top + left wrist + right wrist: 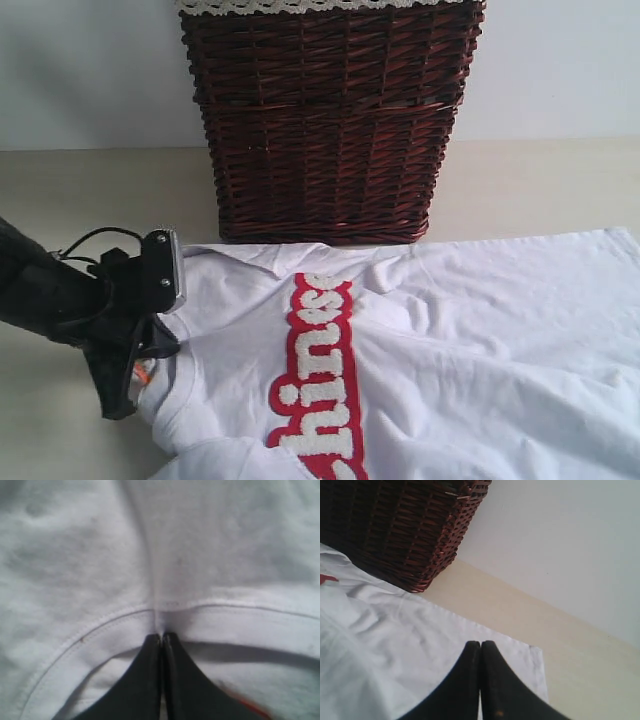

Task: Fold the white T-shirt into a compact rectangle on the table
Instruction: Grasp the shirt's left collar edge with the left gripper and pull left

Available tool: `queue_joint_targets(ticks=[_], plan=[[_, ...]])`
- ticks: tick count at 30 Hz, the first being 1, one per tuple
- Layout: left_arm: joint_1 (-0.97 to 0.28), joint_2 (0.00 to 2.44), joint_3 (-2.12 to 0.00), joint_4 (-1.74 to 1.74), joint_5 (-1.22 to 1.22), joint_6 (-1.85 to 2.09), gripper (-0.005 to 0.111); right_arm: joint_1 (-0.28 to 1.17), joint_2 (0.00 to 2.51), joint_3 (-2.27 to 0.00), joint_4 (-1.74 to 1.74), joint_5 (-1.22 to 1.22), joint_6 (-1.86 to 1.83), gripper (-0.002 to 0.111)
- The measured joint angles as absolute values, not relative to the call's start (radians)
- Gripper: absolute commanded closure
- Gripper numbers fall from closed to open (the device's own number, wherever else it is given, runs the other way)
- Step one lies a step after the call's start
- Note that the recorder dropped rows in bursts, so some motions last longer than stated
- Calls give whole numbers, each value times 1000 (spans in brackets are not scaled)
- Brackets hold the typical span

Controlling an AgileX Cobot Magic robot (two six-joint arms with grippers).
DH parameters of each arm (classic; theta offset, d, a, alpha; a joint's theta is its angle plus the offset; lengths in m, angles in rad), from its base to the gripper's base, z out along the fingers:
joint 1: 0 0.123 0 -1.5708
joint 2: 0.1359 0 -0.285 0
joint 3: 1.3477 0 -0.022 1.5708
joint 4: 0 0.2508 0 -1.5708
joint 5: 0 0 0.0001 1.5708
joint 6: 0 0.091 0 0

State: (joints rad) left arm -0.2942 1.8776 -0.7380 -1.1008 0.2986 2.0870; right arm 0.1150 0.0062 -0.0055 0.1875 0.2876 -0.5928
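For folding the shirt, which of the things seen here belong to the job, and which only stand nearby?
Belong to the job:
white cotton T-shirt with red-outlined lettering
pale beige flat table
left gripper, shut on the shirt's collar
right gripper, shut

Only standing by:
dark brown wicker basket
its lace-trimmed cloth liner

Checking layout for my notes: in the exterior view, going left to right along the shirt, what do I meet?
Left tool → "Chinese" lettering → plain stretch of the white T-shirt. Wicker basket overlaps the middle, so omitted.
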Motion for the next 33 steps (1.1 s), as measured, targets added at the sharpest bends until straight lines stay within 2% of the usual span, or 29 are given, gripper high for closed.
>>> queue_joint_targets(ticks=[14, 17, 26, 30, 33], plan=[[-71, 1803, -648, -924, 240, 2087, 106, 115, 6, -5, 188, 288, -593, 108], [-50, 1801, -652, -990, 230, 2087, 97, 115, 6, -5, 188, 288, -593, 108], [-39, 1724, -656, -1307, 234, 2084, 54, 115, 6, -5, 188, 288, -593, 108], [-5, 1638, -656, -1315, 364, 1980, 52, 115, 6, -5, 188, 288, -593, 108], [57, 1541, -656, -1236, 637, 1862, 52, 115, 6, -5, 188, 288, -593, 108]])
